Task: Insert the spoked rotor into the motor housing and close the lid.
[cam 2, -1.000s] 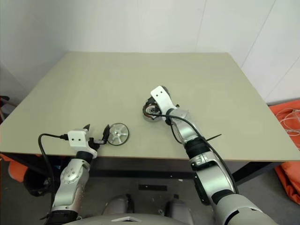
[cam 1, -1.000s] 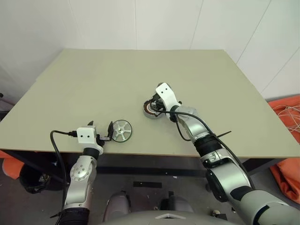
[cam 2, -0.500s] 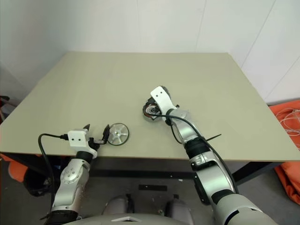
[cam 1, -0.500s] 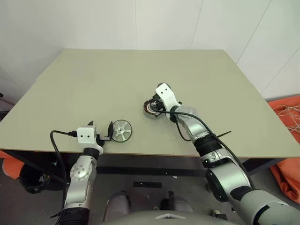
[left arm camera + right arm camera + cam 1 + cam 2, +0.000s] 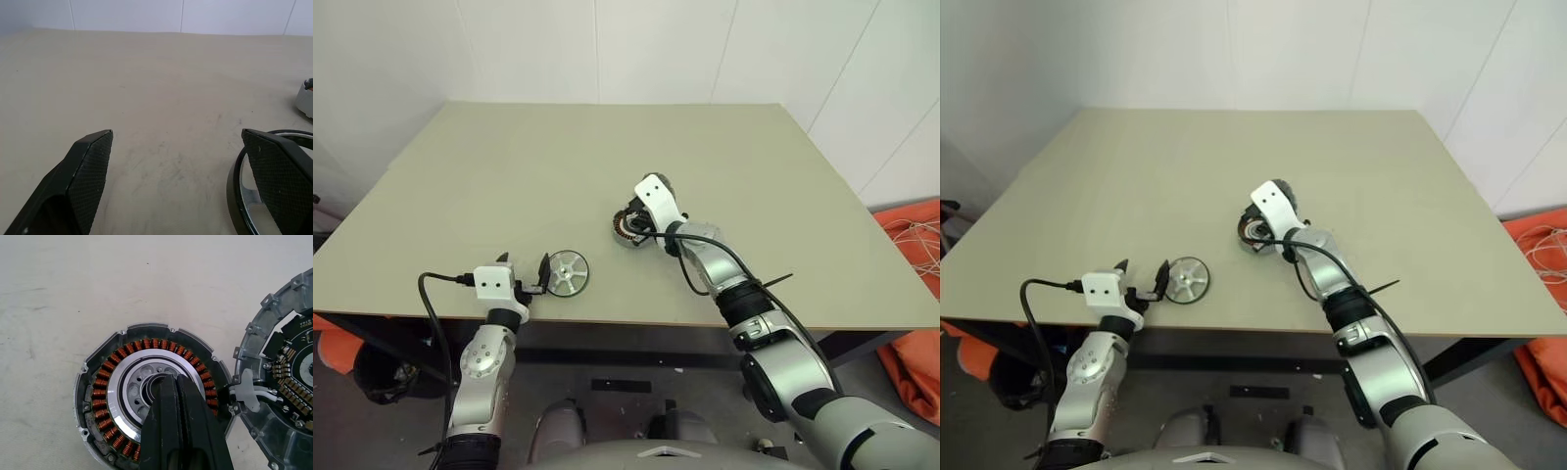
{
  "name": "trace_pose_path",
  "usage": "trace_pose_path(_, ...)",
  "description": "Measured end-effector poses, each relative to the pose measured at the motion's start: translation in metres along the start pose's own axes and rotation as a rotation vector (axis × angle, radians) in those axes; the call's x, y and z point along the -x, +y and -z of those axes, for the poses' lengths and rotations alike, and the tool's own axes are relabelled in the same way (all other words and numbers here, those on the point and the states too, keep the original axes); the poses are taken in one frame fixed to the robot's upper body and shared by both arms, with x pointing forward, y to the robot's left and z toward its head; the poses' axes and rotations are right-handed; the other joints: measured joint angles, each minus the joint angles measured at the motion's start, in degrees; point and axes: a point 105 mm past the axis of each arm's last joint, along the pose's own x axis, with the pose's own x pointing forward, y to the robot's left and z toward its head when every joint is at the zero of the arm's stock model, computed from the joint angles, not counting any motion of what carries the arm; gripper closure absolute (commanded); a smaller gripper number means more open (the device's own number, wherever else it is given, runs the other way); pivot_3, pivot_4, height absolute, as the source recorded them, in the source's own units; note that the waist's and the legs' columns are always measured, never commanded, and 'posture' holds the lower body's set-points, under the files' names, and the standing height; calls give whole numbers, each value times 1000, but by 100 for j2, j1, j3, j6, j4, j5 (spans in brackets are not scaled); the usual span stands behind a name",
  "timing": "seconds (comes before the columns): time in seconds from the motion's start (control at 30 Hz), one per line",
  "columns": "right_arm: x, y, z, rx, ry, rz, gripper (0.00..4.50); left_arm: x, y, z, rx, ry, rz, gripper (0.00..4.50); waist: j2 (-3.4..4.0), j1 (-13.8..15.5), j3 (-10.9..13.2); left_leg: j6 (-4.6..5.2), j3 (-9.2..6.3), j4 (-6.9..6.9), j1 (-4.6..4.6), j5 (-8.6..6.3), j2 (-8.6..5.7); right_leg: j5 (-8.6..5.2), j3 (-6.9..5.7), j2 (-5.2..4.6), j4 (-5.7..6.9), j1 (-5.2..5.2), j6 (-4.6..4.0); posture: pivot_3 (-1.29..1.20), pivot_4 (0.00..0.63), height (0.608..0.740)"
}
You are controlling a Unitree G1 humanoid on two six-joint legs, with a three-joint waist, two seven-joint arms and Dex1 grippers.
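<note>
Right wrist view: right gripper (image 5: pixel 168 382), fingers pressed together, points into the housing (image 5: pixel 151 396) centre; lid (image 5: pixel 288 396) just beside. Left gripper (image 5: pixel 524 266) spread, rotor (image 5: pixel 567 272) touching one finger.

Three motor parts on one table (image 5: pixel 509 176)

One spoked rotor (image 5: pixel 568 272), one motor housing (image 5: pixel 151 401), one lid (image 5: pixel 288 382); two grippers.

A pale beige table (image 5: pixel 509 166) with a thin brown front edge stands against white panelled walls (image 5: pixel 636 49) with faint vertical seams. Orange fabric (image 5: pixel 913 294) with a pale cord lies on the grey floor (image 5: pixel 626 392) beside it.
</note>
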Motion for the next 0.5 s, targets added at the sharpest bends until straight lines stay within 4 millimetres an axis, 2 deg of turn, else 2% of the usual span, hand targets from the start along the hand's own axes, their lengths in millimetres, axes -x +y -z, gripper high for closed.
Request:
trace_pose_path(0.33,6,1,-5,11,-6,-23,4487,0,0,0,1,0,0,0,0,5,0,0,0,0,0,0,0,0,0,0,-1,1,0,0,0,740)
trace_pose_path(0.5,11,-1,2,10,13,-23,4487,0,0,0,2,0,1,0,0,3,0,0,0,0,1,0,0,0,0,0,0,1,0,0,0,740)
